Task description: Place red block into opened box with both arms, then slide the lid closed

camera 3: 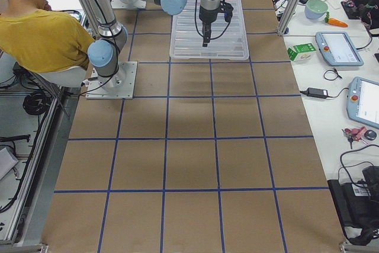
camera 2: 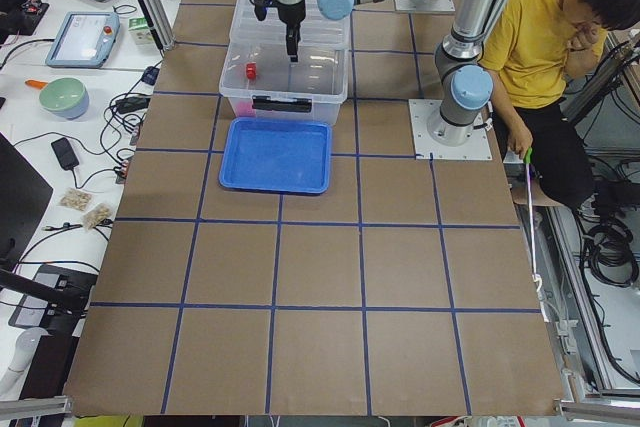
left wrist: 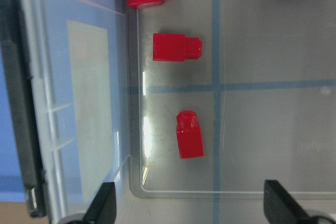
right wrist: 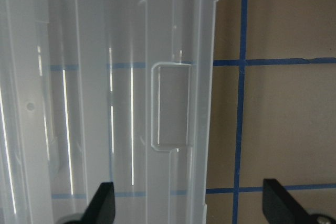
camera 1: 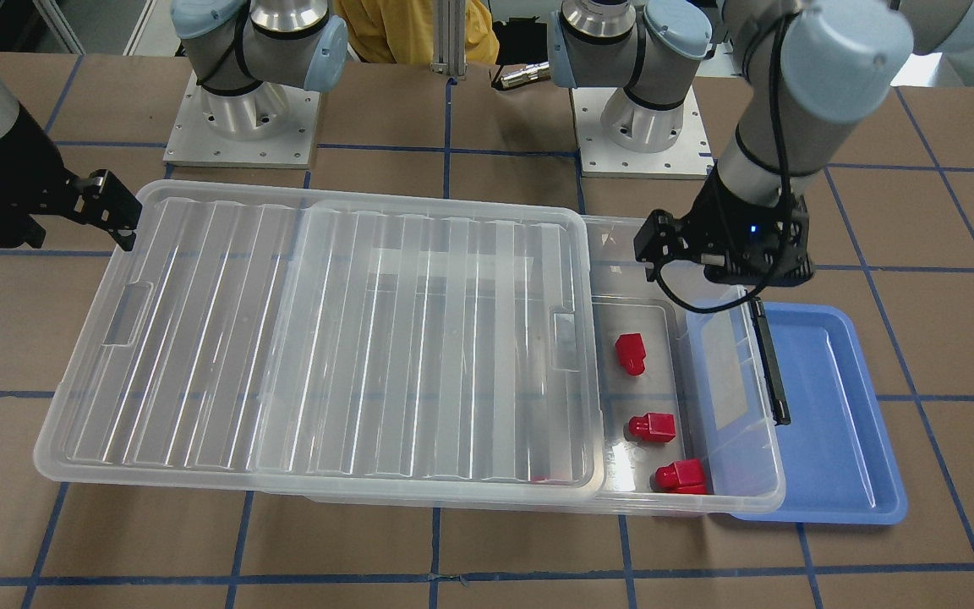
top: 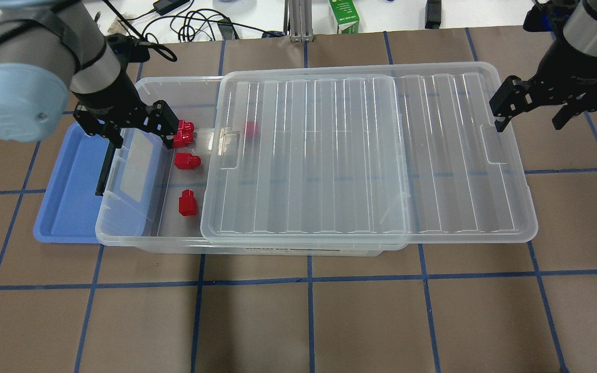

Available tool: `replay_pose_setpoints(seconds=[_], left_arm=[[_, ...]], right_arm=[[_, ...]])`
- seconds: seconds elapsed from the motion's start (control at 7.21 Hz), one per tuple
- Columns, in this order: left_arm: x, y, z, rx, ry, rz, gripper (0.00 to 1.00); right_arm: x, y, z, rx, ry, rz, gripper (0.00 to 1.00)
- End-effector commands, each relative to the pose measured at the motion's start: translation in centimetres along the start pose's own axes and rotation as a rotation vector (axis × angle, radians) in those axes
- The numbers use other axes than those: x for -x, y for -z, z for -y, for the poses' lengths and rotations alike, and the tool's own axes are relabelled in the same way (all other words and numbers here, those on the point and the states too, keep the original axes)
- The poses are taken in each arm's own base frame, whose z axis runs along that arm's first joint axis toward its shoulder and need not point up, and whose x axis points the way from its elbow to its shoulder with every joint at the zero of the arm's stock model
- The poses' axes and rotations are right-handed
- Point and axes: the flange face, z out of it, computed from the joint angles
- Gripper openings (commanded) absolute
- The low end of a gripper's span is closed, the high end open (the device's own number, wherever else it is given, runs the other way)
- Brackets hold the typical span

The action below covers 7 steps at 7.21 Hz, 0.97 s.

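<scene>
The clear box (top: 122, 235) lies across the table with its lid (top: 371, 150) slid partway toward my right, so the left end is uncovered. Three red blocks (top: 187, 160) (camera 1: 631, 353) (left wrist: 189, 135) lie on the box floor in that uncovered end. Another red block (top: 251, 128) shows faintly under the lid. My left gripper (top: 140, 134) (left wrist: 191, 208) hangs open over the uncovered end and holds nothing. My right gripper (top: 531, 114) (right wrist: 189, 208) is open above the lid's right short edge, near its tab (right wrist: 169, 106).
A shallow blue tray (top: 68, 181) sits at the box's left end, beside the black clasp (camera 1: 773, 364). A person in a yellow shirt (camera 2: 545, 37) sits behind the arm bases. Cables and a green carton (top: 344, 15) lie beyond the table's far edge.
</scene>
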Motion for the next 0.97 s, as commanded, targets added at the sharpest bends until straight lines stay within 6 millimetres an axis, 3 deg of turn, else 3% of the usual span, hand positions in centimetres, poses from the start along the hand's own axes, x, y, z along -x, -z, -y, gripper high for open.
replay_pose_setpoints(seconds=[0.0,0.28,0.69,0.83], left_arm=[[-2.8,7.1,-3.1,-0.077,-0.046,0.011,1.0],[-1.5,6.4,-2.0,-0.066,-0.031,0.007,1.0],[-1.2,6.5,-2.4,-0.067,-0.028,0.008,1.0],[-1.1,6.7,-2.1,-0.073,-0.026,0.007,1.0]], right_arm=[[-4.5,-1.4,0.8,0.024,0.012,0.012,1.0],[-6.2,-3.4,2.0,0.042,0.02,0.021,1.0],[-9.8,-6.4,3.1,0.089,0.024,0.053,1.0],[-9.8,-6.5,3.2,0.09,0.021,0.057,1.0]])
